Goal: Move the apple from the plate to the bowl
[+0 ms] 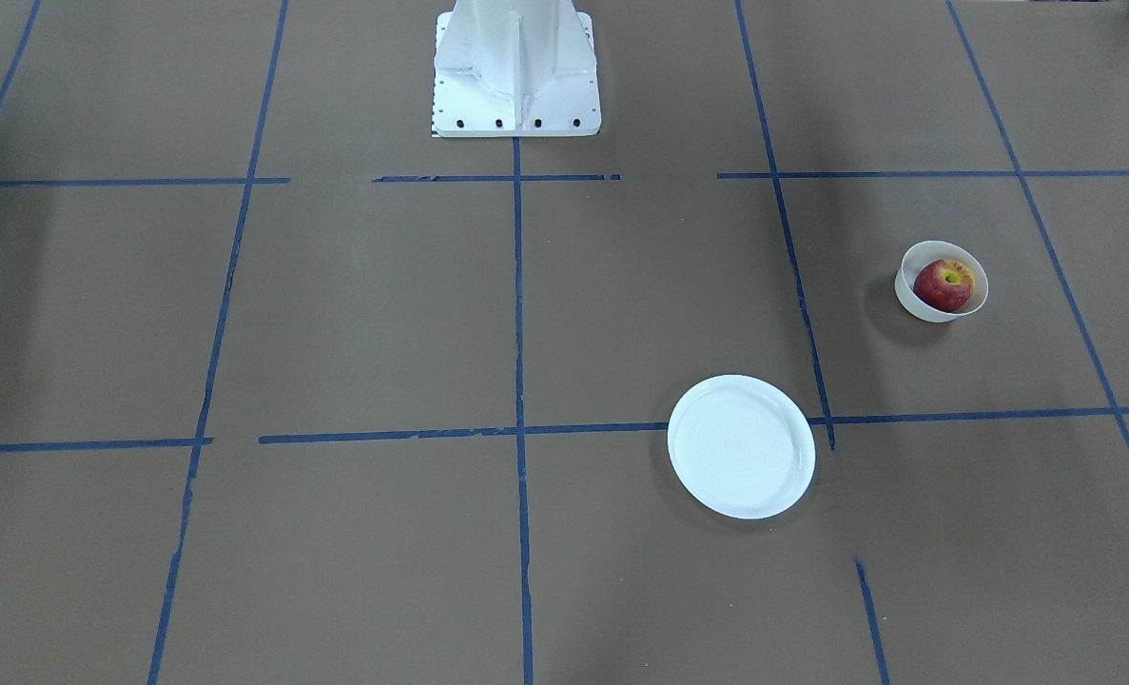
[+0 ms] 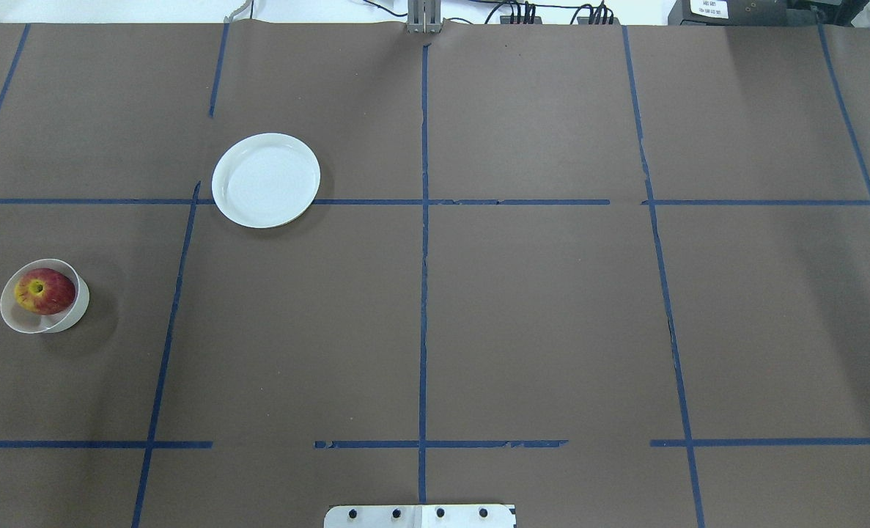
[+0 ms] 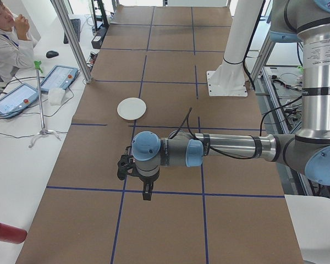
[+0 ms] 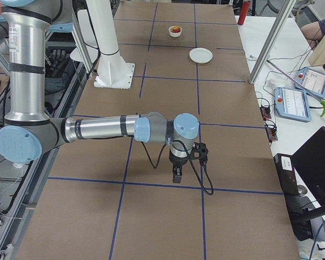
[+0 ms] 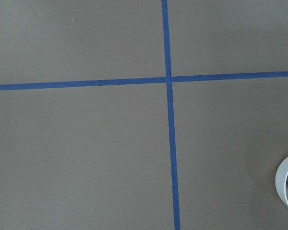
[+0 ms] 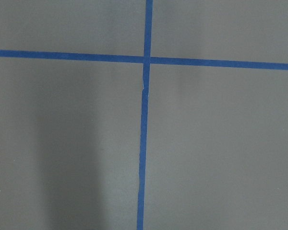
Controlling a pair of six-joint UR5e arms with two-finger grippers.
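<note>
Left gripper point(image 3: 147, 191) hangs fingers-down over the brown table point(image 2: 537, 315). It shows only in the side camera, so I cannot tell whether its jaws are spread or pressed together. The right gripper point(image 4: 176, 176) hangs the same way toward the table's other end, and its state cannot be told either. Nearer the robot, far out on its left side, the bowl point(image 2: 80, 303) stands upright with the apple point(image 2: 44, 291) resting inside it, yellow stem patch turned up. The left wrist camera catches only part of the bowl and the apple at its edge. Farther out and closer to the middle, well apart from the bowl, the plate point(image 2: 266, 180) lies flat across a blue tape line point(image 2: 478, 202).
</note>
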